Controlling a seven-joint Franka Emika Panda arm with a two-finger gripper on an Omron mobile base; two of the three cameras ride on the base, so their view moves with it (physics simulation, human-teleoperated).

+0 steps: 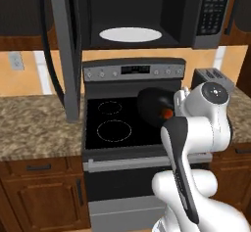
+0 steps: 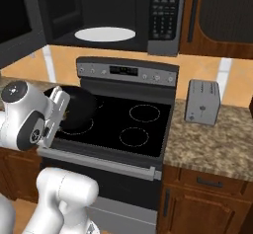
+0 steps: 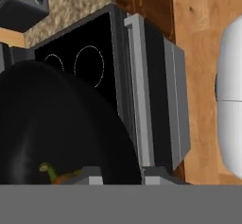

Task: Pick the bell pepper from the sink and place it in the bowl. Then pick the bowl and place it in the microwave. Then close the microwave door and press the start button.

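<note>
Gripper (image 3: 120, 178) clenched on the rim of the bowl (image 1: 153, 106), held above the stove (image 2: 123, 124) top's front edge; pepper (image 1: 167, 113) inside. Microwave (image 1: 147, 13) door (image 1: 66, 50) open overhead; granite counters (image 2: 207, 144) flank the stove, toaster (image 2: 202, 101) at the right one's back edge

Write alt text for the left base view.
The white arm's gripper holds a black bowl, bell pepper inside, tilted above the stove. Overhead, the microwave stands open, its door swung left.
</note>
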